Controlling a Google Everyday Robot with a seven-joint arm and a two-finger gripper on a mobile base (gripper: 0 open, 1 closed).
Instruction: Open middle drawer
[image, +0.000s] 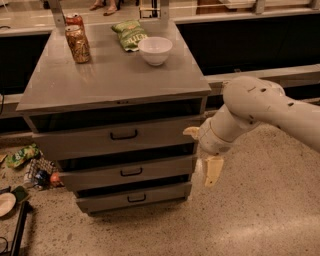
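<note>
Evidently the gripper (197, 158) sits right of centre in the frame, against the right end of the drawer cabinet (115, 80). Its jaws are spread wide and hold nothing. The middle drawer (95, 176) lies lower centre, between the taller top drawer (80, 142) and the narrower bottom drawer (100, 201), and it looks shut. Its small black handle (131, 172) is well left of the gripper.

The main risk is a mistaken or poor grip. The three handles stack closely, so a slightly wrong height would catch a neighbouring drawer. The handle is also shallow, so the jaws could slip off as they pull. A skewed pull might also jolt the cabinet and tip the tall can (78, 44) on the tabletop (110, 75).

The white bowl (155, 50) appears empty. The drawer interiors are hidden.
</note>
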